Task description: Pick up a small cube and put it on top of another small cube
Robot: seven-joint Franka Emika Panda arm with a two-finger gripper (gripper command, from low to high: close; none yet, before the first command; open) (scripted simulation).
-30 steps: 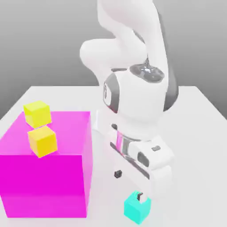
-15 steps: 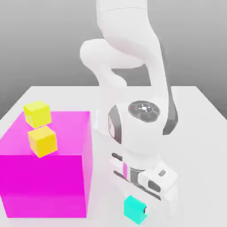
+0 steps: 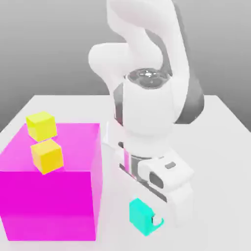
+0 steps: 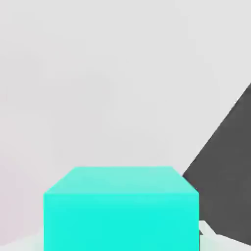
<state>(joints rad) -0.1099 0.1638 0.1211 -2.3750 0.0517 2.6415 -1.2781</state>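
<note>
Lifting the teal cube [image 3: 141, 216] clear of the table [image 3: 220, 132], just beside the big magenta cube [image 3: 49, 181].

Clamped in the gripper [image 3: 156, 221], the teal cube hangs tilted off the tabletop near the magenta cube's lower front corner, presumably raised so it can be carried over a yellow cube [image 3: 47, 156] on the magenta cube's top. A second yellow cube [image 3: 41, 125] sits behind the first. No writing or labels are readable anywhere.

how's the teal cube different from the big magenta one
The teal cube is far smaller than the magenta cube. The teal cube sits tilted at the gripper; the magenta cube rests flat on the table, carrying two yellow cubes. Both are plain, single-coloured cubes.
</note>
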